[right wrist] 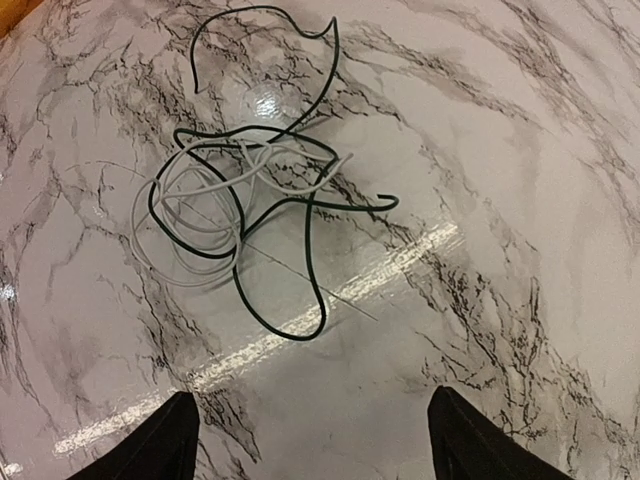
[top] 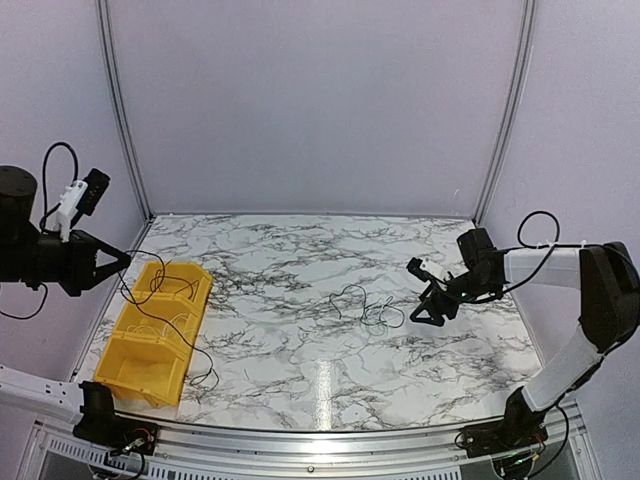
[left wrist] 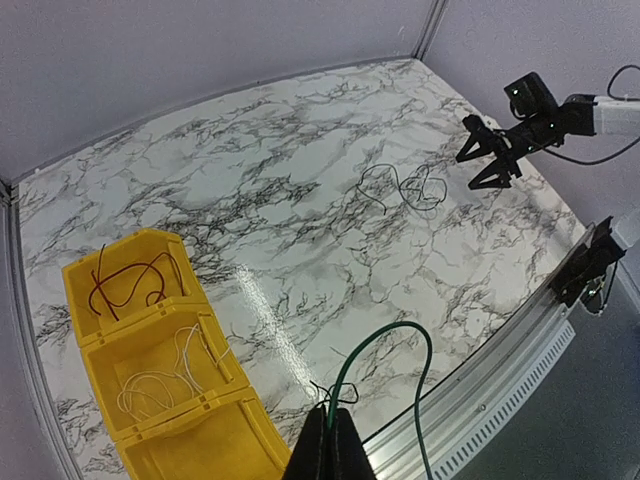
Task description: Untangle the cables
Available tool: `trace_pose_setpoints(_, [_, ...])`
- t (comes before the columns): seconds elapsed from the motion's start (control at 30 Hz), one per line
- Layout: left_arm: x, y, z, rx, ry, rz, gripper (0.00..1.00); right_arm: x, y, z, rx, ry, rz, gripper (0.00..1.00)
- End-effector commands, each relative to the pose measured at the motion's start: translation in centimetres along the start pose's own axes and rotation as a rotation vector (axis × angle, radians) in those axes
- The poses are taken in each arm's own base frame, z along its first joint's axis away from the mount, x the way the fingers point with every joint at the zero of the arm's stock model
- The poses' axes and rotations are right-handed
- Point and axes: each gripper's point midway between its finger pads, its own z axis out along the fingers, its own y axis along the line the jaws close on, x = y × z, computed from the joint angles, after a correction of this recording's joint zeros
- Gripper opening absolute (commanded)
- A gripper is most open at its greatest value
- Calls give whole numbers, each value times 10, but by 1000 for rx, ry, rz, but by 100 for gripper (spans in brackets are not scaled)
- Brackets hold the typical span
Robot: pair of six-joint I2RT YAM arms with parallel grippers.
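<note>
Right gripper (top: 428,310) wide open, empty, near the wire tangle (top: 368,308)
Tangle lies just ahead of its jaws; left gripper (left wrist: 330,425), far off, clamped on a green wire (left wrist: 400,335)

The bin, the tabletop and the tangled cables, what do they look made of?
Bin: probably moulded plastic, uniform glossy yellow, thin walls.
Tabletop: glossy marble pattern with light streaks; stone or laminate, cannot tell.
Cables: thin wires in smooth, likely plastic insulation, dark green and white, holding springy loops.
</note>
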Motion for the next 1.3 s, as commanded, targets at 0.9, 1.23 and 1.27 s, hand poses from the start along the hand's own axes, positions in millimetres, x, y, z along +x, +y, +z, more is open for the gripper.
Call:
trace_pose_setpoints(0.9, [-17,129,-83,-566,-348,-205,0,1,-2,6,-48,18,11,78])
trace_pose_setpoints(1.23, [5,135,-73,-567,-334,-243,0,6,-1,11,-69,39,23,78])
trace_pose_setpoints(1.27, [10,133,-66,-568,-311,-234,0,6,-1,11,-70,39,24,78])
